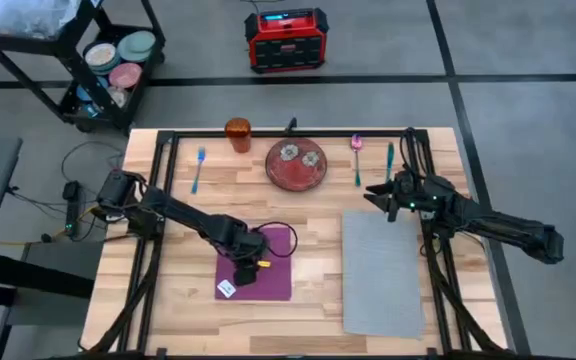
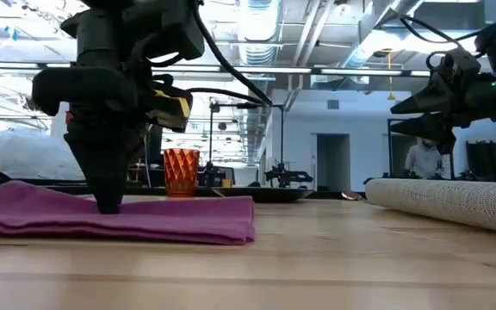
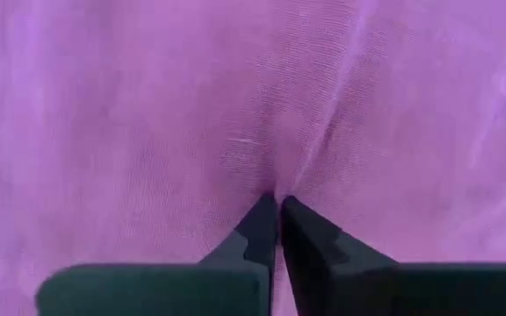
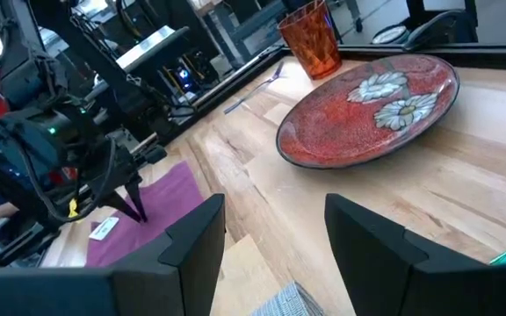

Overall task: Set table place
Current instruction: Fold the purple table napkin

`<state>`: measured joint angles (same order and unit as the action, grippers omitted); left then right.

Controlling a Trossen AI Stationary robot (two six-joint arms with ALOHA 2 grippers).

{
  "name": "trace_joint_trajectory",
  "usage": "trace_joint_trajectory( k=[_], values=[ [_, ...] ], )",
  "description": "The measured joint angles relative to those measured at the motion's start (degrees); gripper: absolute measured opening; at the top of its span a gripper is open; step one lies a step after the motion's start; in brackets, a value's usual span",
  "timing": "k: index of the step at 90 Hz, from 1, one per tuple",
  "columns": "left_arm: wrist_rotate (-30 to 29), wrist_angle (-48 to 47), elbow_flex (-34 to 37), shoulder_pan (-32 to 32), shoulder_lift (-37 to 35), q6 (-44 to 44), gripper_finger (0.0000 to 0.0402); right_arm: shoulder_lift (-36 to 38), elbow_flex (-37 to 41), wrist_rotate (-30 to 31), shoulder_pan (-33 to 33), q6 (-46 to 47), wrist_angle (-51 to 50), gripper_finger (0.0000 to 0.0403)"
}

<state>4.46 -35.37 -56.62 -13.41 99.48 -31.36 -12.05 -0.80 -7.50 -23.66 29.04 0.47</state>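
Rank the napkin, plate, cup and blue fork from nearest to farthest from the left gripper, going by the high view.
1. Napkin: the left gripper is shut on it, near the table's front.
2. Blue fork: toward the back, on the left.
3. Plate: back centre; too close to call against the fork.
4. Cup: back edge, farthest.

Purple napkin; red plate (white flowers); orange cup; grey placemat.

Industrial lab or workshop: exposed ceiling ducts, wheeled cart, red portable power unit.
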Motion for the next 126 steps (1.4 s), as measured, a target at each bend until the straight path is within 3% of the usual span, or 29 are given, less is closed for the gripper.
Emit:
trace_joint_trajectory(
  k=[17, 61, 94, 112, 126],
  values=[
    [0.7, -4.7, -4.9, -0.1, -3.0, -2.5, 0.0, 0.0, 0.0, 0.0, 0.0, 0.0, 0.0, 0.0185],
    [0.8, -29.6, -26.4, -1.3, -3.5, -4.9, 0.0, 0.0, 0.0, 0.0, 0.0, 0.0, 0.0, 0.0185],
    [7.2, -29.7, -33.4, -2.7, -3.5, -5.0, 0.0, 0.0, 0.0, 0.0, 0.0, 1.6, 0.0, 0.0185],
    [6.0, -28.6, -33.8, -5.2, -3.6, -5.6, 0.0, 0.0, 0.0, 0.0, 0.0, 2.6, 0.0, 0.0185],
    [14.9, -21.9, -32.8, -6.1, -3.6, -8.5, 0.0, 0.0, 0.0, 0.0, 0.0, 2.9, 0.0, 0.0185]
  ],
)
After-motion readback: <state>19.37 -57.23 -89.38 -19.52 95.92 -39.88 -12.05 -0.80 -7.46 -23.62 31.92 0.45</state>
